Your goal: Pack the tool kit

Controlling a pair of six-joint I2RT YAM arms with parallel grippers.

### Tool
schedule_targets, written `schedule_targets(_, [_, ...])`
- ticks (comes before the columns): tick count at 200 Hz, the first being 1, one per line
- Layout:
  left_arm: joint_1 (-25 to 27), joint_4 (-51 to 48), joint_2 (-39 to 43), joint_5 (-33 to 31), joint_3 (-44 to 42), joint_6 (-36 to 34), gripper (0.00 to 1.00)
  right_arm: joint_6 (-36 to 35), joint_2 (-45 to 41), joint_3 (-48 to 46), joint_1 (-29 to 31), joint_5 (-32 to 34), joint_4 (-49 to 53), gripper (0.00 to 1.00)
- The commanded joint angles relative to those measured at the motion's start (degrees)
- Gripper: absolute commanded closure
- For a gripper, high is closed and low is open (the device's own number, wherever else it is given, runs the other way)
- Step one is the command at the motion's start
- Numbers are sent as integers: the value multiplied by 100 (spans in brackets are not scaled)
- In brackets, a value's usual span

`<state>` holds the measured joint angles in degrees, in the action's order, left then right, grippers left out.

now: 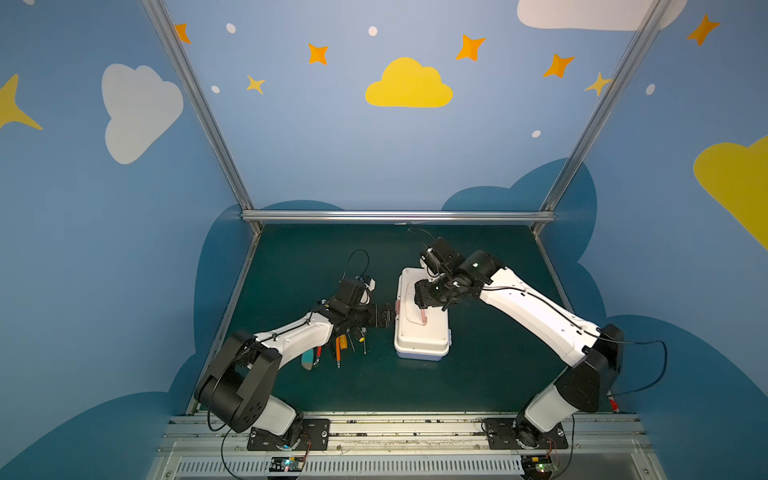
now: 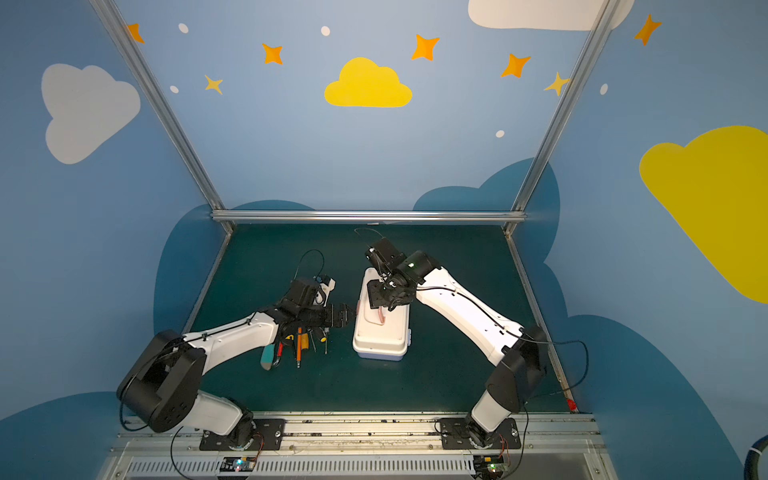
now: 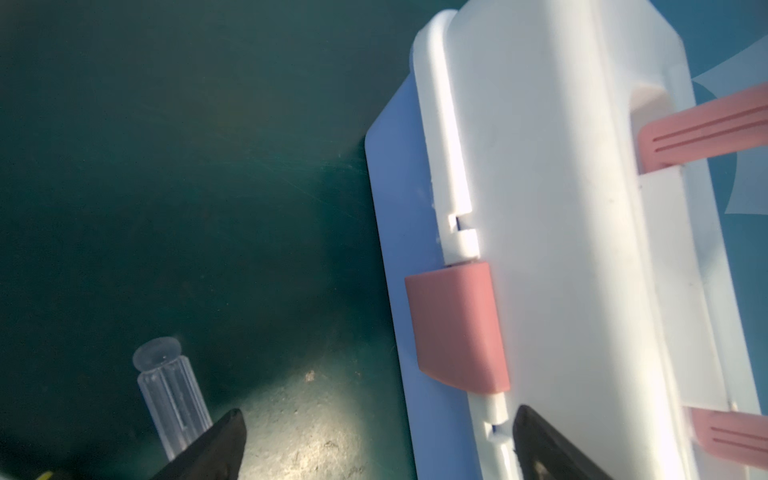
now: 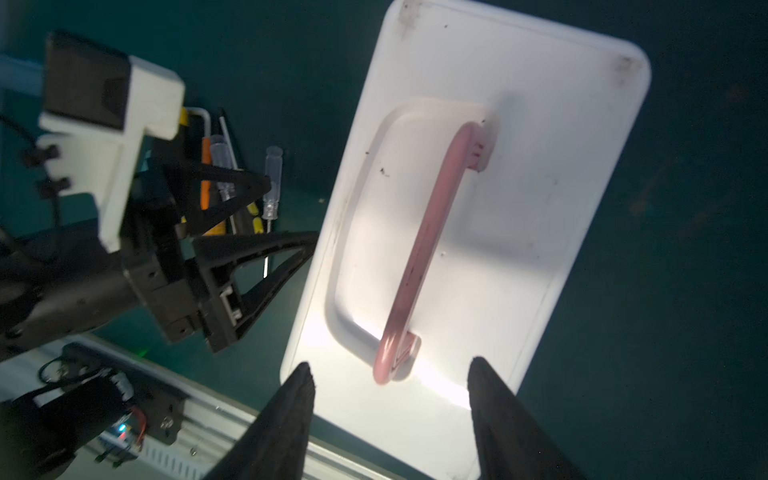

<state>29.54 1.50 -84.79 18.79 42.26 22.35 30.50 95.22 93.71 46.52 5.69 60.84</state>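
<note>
Now left claw (image 1: 390, 316) gapes beside the tool kit (image 1: 419, 336) latch (image 3: 455, 328), right claw (image 4: 391, 365) open above handle (image 4: 428, 249).

Smooth white plastic case (image 4: 519, 249) (scuffed, dirt-specked) on matt green table (image 4: 685, 257)

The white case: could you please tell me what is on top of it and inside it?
A pink handle sits on its closed lid, with the right gripper open above it. The inside cannot be seen: the lid covers it.
</note>
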Motion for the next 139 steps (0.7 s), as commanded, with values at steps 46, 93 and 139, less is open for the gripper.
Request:
schedule_targets(46, [12, 372, 564, -343, -432, 141, 0, 88, 783, 442, 41, 520, 550, 43])
schedule_targets(93, [-10, 334, 853, -1101, -614, 506, 0, 142, 752, 208, -46, 265, 249, 63])
schedule_targets(139, [-17, 447, 934, -976, -617, 566, 0, 246, 626, -20, -139, 24, 31, 82])
